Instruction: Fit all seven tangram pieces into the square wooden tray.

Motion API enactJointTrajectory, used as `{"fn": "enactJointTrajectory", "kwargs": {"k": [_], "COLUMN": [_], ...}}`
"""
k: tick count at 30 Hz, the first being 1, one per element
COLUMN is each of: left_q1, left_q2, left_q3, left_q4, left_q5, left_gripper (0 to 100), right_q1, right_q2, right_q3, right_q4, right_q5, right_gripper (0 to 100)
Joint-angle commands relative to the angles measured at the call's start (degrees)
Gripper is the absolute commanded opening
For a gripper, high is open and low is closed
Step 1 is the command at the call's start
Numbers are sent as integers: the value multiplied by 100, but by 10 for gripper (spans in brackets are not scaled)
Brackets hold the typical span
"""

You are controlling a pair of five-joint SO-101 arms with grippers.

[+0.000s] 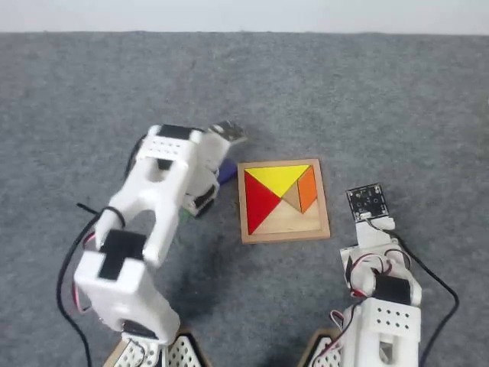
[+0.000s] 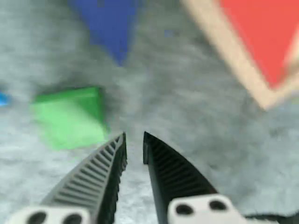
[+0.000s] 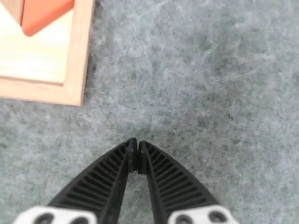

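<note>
The square wooden tray (image 1: 323, 200) lies mid-table holding a yellow triangle (image 1: 276, 179), a red triangle (image 1: 258, 200), an orange piece (image 1: 307, 188) and a tan piece (image 1: 291, 199). Its near part is bare wood. Left of the tray, my left gripper (image 2: 134, 136) hangs over the carpet, slightly open with nothing between its fingers. A green piece (image 2: 70, 116) lies just beside its tips, and a blue piece (image 2: 110, 23) lies farther off, next to the tray's rim (image 2: 233, 56). My right gripper (image 3: 138, 142) is shut over bare carpet off the tray's corner (image 3: 77, 56).
A sliver of a light blue thing (image 2: 2, 99) shows beyond the green piece. The left arm (image 1: 157, 199) covers the carpet left of the tray. The right arm (image 1: 378, 267) stands at the tray's near right. Grey carpet stretches all around.
</note>
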Motion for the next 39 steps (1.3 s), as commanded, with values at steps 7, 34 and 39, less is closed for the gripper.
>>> {"fn": "enactJointTrajectory", "kwargs": {"k": [7,34,39], "left_q1": [-1073,-607,-659], "left_q2": [-396,1618,1705], "left_q3": [-866,-1560,-1552], "left_q4": [-501,79,79], "left_q5": [202,-167,-193], "left_gripper": [166,167,170], "right_q1": [-4,-4,-4], "right_q2": [-75,-75,-75], "right_q3": [-62,-62,-62], "right_q4": [-119,-110,-101], "right_q5": [88,88,88], "right_gripper": [8,8,8]}}
